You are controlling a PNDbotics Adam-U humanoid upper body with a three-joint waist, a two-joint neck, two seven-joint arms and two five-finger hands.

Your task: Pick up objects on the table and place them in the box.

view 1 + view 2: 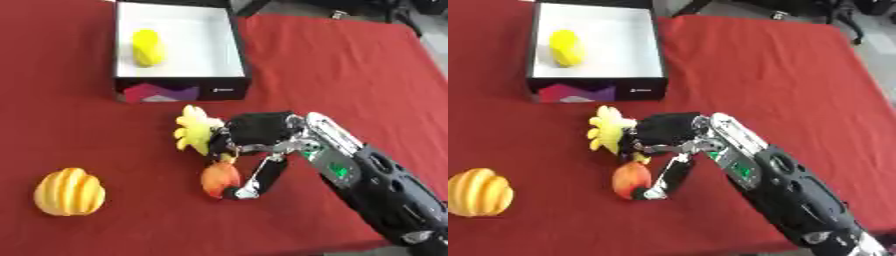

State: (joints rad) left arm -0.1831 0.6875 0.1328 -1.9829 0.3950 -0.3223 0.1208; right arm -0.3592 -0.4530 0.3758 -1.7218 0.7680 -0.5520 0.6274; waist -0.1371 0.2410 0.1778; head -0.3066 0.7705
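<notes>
A black box [182,91] with a white inside stands at the back left, and a yellow object [147,47] lies in it. My right hand [255,131] reaches in from the lower right, just in front of the box. Its curled fingers [224,148] sit over the top of an orange-red fruit [217,180], and its thumb [261,179] presses the fruit's right side. A yellow lumpy bunch [192,130] lies against the fingers on the left. A yellow-orange ridged bread roll [69,192] rests on the red cloth at the lower left. The left hand does not show.
The red tablecloth [350,70] covers the table, with open cloth to the right of the box. The table's front edge [332,249] runs just below my forearm [385,190]. Dark furniture legs show beyond the far edge.
</notes>
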